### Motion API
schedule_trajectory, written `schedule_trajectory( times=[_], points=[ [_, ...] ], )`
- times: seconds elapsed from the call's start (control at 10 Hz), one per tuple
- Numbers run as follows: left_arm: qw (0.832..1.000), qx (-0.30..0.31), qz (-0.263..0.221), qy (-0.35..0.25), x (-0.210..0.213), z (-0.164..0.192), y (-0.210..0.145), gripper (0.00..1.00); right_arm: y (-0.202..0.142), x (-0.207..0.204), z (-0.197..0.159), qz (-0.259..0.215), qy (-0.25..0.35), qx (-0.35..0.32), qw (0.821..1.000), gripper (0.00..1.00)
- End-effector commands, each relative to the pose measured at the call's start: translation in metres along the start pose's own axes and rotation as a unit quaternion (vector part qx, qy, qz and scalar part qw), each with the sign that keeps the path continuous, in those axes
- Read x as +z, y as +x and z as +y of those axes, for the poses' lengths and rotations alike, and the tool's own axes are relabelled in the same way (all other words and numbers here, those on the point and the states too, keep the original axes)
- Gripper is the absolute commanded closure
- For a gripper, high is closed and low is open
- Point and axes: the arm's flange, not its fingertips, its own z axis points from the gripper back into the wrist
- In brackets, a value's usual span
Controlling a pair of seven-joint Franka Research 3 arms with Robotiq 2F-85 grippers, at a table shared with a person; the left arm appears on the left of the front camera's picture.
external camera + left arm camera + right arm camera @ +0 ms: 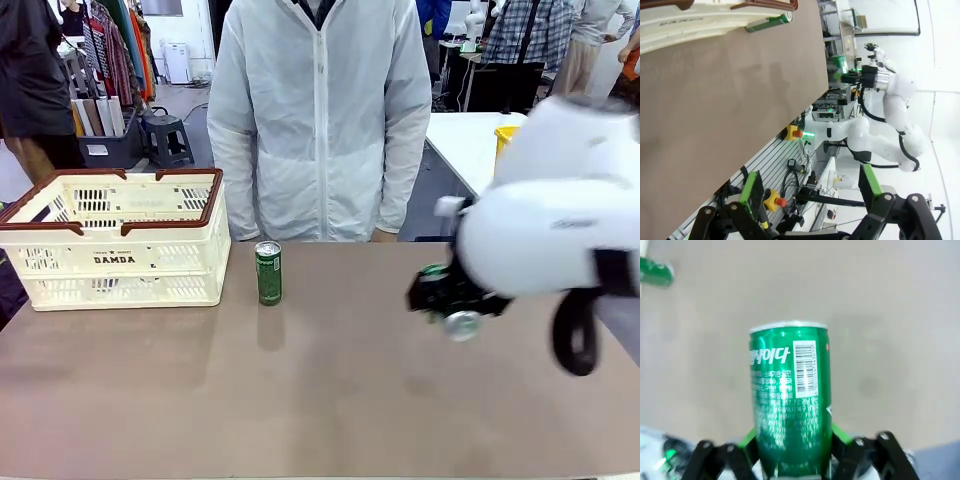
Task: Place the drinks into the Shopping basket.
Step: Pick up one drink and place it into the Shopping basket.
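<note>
Two green cans are outside the basket. The right jaws are clamped on one can (790, 400), its long axis running across the fingers, above the right side of the bench (330, 400). The left jaws stand apart, empty. The other can (268, 272) stands upright just beside the basket (120, 262). The basket lies well to the left of the held can, so the carry likely runs leftward.
</note>
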Motion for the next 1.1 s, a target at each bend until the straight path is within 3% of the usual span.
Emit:
schedule_trajectory(
  times=[0.0,0.4,1.0],
  points=[
    [1.0,0.001,0.003,0.003,0.002,-0.001,-0.002,0.0,0.046,-0.052,0.048,0.013,0.004,0.017,1.0,1.0],
    [1.0,0.001,0.003,0.003,0.002,-0.001,-0.002,0.0,0.058,-0.142,0.13,0.073,0.022,0.024,0.997,1.0],
    [1.0,0.001,0.003,0.003,0.002,-0.001,-0.002,0.0,0.042,-0.181,0.165,0.108,0.026,0.025,0.994,1.0]
  ],
)
